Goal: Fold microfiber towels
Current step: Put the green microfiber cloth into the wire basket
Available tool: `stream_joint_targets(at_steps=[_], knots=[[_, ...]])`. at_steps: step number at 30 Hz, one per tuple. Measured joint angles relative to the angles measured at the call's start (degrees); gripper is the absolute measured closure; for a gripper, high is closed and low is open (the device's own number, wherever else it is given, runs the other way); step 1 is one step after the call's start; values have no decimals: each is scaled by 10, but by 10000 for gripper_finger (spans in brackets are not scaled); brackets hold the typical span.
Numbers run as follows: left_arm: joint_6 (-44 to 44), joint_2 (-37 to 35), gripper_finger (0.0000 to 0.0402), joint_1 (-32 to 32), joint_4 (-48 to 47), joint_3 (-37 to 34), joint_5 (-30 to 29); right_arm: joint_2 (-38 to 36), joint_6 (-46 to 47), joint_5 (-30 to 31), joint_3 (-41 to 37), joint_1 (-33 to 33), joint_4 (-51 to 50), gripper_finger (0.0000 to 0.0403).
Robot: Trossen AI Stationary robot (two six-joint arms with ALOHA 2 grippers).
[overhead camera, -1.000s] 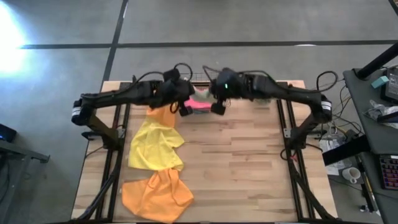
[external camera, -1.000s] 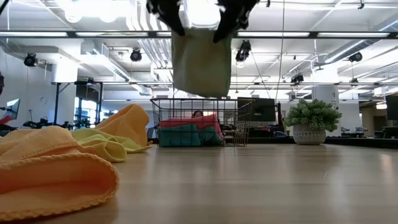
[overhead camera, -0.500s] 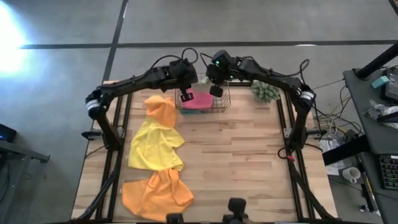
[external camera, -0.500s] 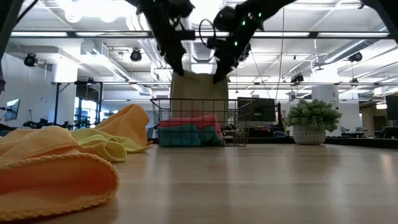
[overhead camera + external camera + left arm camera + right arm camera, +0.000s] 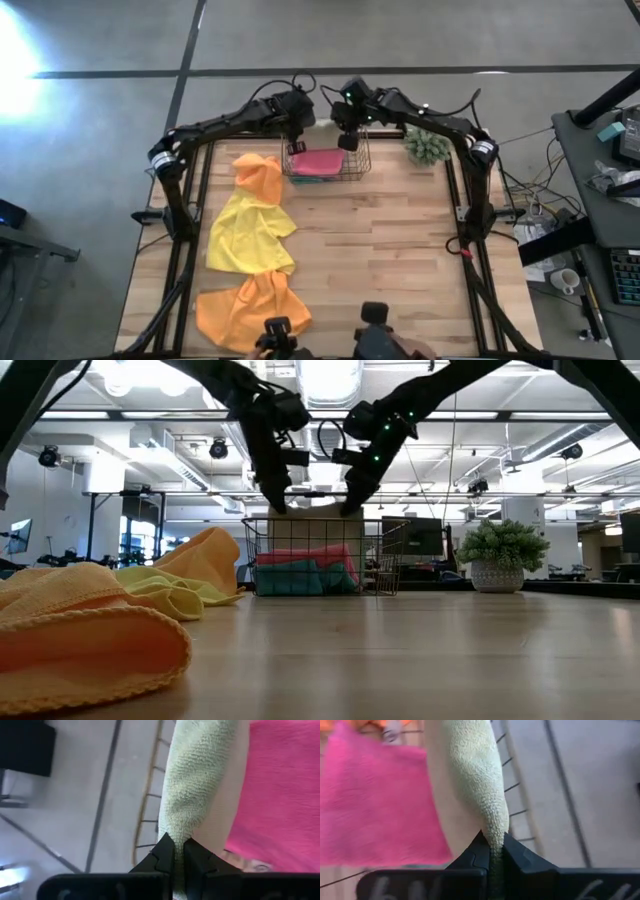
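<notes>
An olive green towel [image 5: 312,528] hangs between my two grippers, its lower part inside the wire basket [image 5: 357,172] at the table's far edge. My left gripper [image 5: 297,147] and my right gripper [image 5: 347,142] are both shut on its top edge, side by side above the basket. A folded pink towel [image 5: 318,162] lies in the basket on a teal one [image 5: 288,580]. An orange towel [image 5: 258,178], a yellow towel [image 5: 250,232] and a second orange towel [image 5: 250,312] lie crumpled along the table's left side. My left gripper pinches the olive towel's top edge [image 5: 173,827] between its two fingers at one upper corner, from above, pointing down. The towel hangs below the fingers into the basket beside the pink towel. My right gripper pinches the top edge [image 5: 492,822] at the other upper corner, from above, pointing down. The towel hangs below it, slack between the two holds.
A small green spiky plant [image 5: 428,147] in a pot stands right of the basket at the far edge. The bare wooden tabletop [image 5: 390,260] stretches across the middle and right. A person's hands show at the near edge [image 5: 330,345].
Both grippers have gone toward the table's far edge and down, carrying the olive towel between them. The towel, which hung high above the table, now hangs lowered into the wire basket.
</notes>
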Motion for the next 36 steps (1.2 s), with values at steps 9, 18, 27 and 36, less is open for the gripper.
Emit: stream_joint_targets(at_steps=[9,18,27,36], knots=[[-25,-12,400,-5,-51,2,82,4,39,-106,-2,9,-70,394],[-33,-11,376,-16,-106,-1,162,21,39,-147,-3,24,-109,366],[-58,-11,289,-33,-148,-1,183,21,42,-147,-3,43,-124,284],[-63,-17,232,-39,-173,23,191,-10,53,-146,8,44,-144,235]])
